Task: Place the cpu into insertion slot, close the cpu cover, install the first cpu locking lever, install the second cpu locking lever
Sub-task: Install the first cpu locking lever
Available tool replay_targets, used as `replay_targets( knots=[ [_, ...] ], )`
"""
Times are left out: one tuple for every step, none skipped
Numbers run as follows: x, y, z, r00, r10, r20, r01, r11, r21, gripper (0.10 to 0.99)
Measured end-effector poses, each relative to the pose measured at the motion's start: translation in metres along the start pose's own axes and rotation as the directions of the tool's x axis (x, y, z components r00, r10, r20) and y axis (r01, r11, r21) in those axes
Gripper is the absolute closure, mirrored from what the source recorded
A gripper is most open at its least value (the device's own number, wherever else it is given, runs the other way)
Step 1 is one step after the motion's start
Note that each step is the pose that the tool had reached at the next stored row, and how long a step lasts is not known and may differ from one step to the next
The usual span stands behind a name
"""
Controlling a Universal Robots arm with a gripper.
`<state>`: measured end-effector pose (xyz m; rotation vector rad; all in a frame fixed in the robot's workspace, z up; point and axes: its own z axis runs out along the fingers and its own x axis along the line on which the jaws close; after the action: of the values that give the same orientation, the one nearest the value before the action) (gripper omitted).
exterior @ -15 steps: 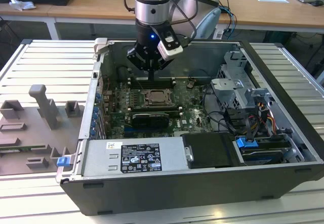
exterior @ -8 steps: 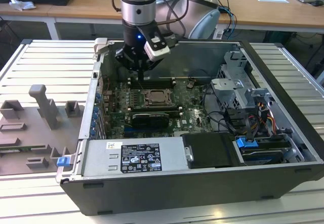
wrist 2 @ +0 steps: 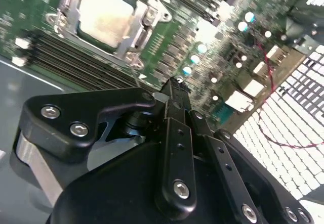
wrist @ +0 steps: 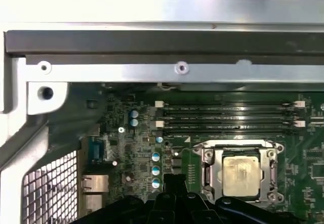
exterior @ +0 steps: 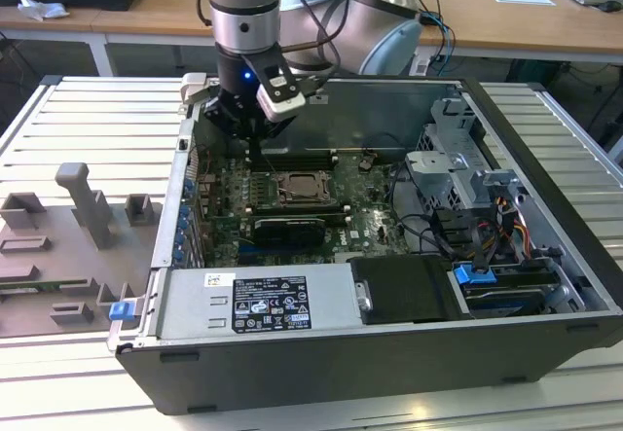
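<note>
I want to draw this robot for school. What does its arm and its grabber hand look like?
The arm is a fat silver-grey tube with a black ring near its end and a small blue light below that. Black cables loop beside it. A pale grey box sits on its wrist. The gripper is black; in the second wrist view its smooth rounded links are joined by shiny silver screws.

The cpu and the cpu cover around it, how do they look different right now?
The cpu is a solid square with a pale silver-beige face; the cpu cover is a thin grey metal frame with a big square window. The cpu shows through that window, while the cover lies flat around its edges. The cpu face is plain; the cover has corner tabs. Both sit level on the green motherboard, in both wrist views.
</note>
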<state>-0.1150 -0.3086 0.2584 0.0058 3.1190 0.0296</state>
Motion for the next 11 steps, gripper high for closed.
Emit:
replay_targets(
  knots=[
    [0.0031,0.0003,0.0017,1.0000,0.000,-0.0001,0.000,1.0000,-0.001,0.980],
    [0.0038,0.0007,0.0022,1.0000,0.000,-0.0001,0.000,1.0000,-0.001,0.980],
    [0.0043,0.0014,0.0027,1.0000,0.000,-0.0002,0.000,1.0000,-0.001,0.980],
    [0.0047,0.0027,0.0033,1.0000,0.000,-0.0001,0.000,1.0000,-0.001,0.980],
    [0.0047,0.0042,0.0038,1.0000,0.000,0.0000,0.000,1.0000,-0.001,0.980],
    [0.0048,0.0072,0.0044,1.0000,0.000,-0.0001,0.000,1.0000,-0.001,0.980],
    [0.0047,0.0089,0.0047,1.0000,0.000,-0.0001,0.000,1.0000,-0.001,0.980],
    [0.0047,0.0105,0.0049,1.0000,0.000,-0.0002,0.000,1.0000,-0.001,0.980],
    [0.0048,0.0120,0.0052,1.0000,0.000,-0.0001,0.000,1.0000,-0.001,0.980],
    [0.0048,0.0131,0.0055,1.0000,0.000,0.0000,0.000,1.0000,-0.001,0.980],
    [0.0049,0.0139,0.0057,1.0000,0.000,-0.0001,0.000,1.0000,-0.001,0.980]
  ],
)
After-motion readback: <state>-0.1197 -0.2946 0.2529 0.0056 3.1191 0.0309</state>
